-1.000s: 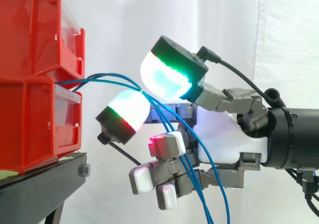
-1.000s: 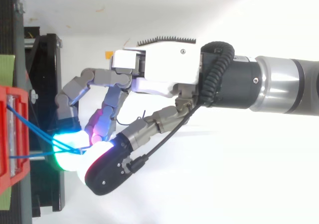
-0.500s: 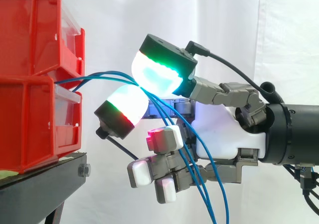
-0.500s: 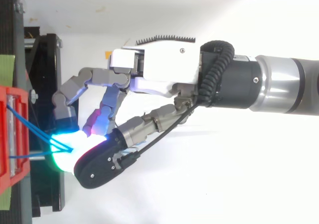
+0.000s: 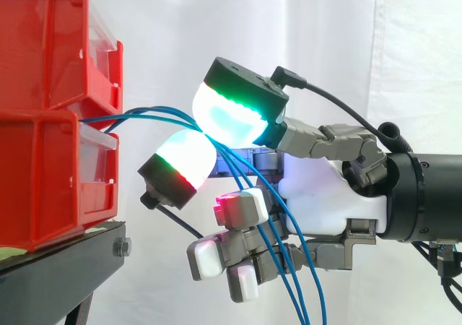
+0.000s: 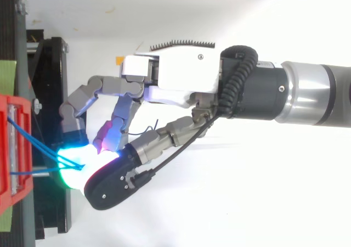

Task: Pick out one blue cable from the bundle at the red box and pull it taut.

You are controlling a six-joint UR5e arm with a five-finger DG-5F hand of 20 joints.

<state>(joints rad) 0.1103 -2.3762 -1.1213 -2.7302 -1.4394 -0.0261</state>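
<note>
The hand (image 5: 325, 195) has stayed in place; at left the red bins (image 5: 43, 159) sit on the black counter (image 5: 58, 267), blue cables (image 5: 148, 111) arc slack from them to centre frame, where the fingers (image 5: 184, 155) pinch what appears to be several strands, so isolating one and tautening remain, with neighbouring strands crowding the pinch.

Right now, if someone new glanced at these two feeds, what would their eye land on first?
First, the two big glowing fingertips, white with green and red rims, at the middle of the side view. They pinch the blue cables just right of the stacked red bins. Next, the cables themselves: they arc out of the bins, pass between those pads and hang slack down across the hand.
</note>
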